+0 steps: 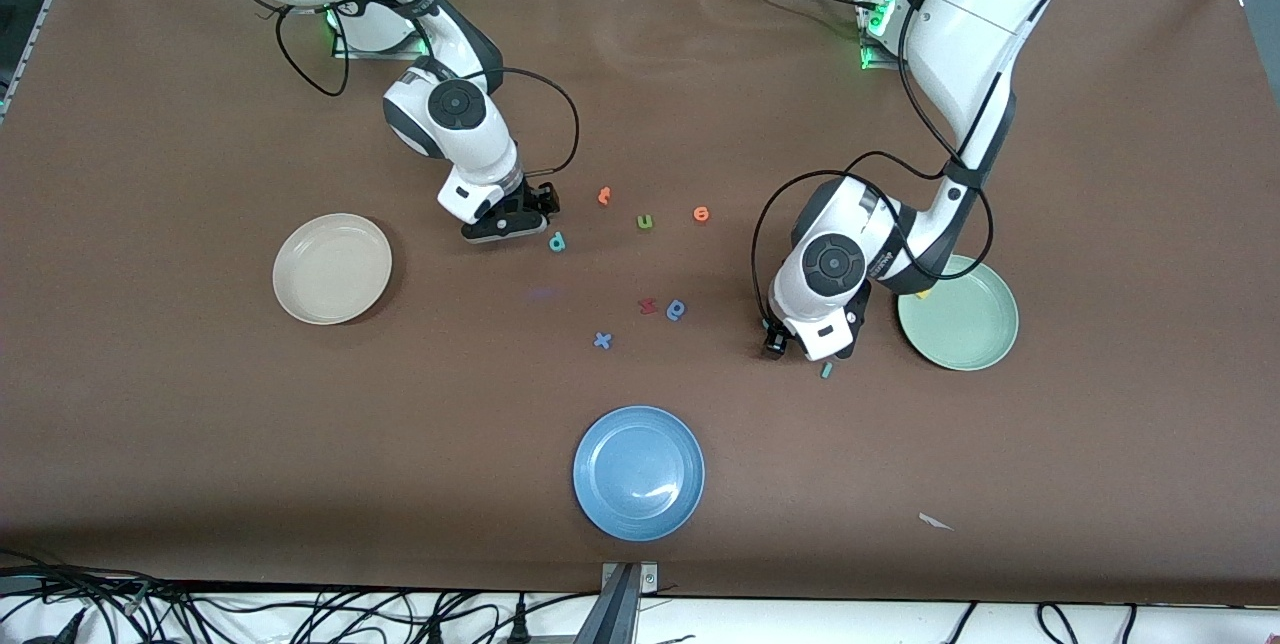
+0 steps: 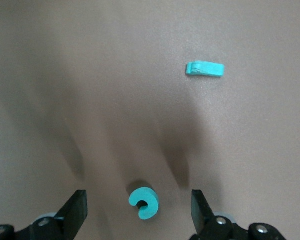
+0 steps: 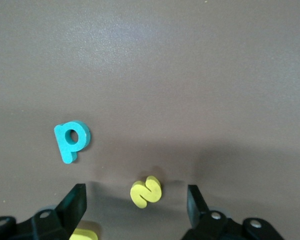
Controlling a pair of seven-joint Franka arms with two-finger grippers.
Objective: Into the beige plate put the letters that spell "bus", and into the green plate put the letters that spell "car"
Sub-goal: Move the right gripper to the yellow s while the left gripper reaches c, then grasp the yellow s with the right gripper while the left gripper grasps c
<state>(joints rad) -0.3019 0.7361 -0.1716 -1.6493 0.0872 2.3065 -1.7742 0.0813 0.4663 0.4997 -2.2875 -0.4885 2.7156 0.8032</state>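
My right gripper [image 1: 505, 222] [image 3: 135, 196] hangs open, low over the table beside the beige plate [image 1: 332, 268]. A yellow "s" [image 3: 146, 191] lies on the table between its fingers, untouched. A teal "p" [image 3: 71, 140] [image 1: 557, 242] lies close by, and a yellow letter [image 3: 85, 233] peeks out under one finger. My left gripper [image 1: 806, 350] [image 2: 138, 199] is open beside the green plate [image 1: 975, 349], with the teal "c" [image 2: 144, 203] lying between its fingers. The teal "r" [image 2: 204, 69] [image 1: 826, 370] lies just past it. A yellow piece [image 1: 922, 294] sits in the green plate.
A blue plate [image 1: 638, 472] stands near the front edge. Loose letters lie mid-table: two orange ones [image 1: 604, 195] [image 1: 701, 214], a green "u" [image 1: 645, 221], a red one [image 1: 647, 305], a darker blue one [image 1: 677, 309] and a blue "x" [image 1: 602, 340]. A paper scrap [image 1: 935, 522] lies toward the left arm's end.
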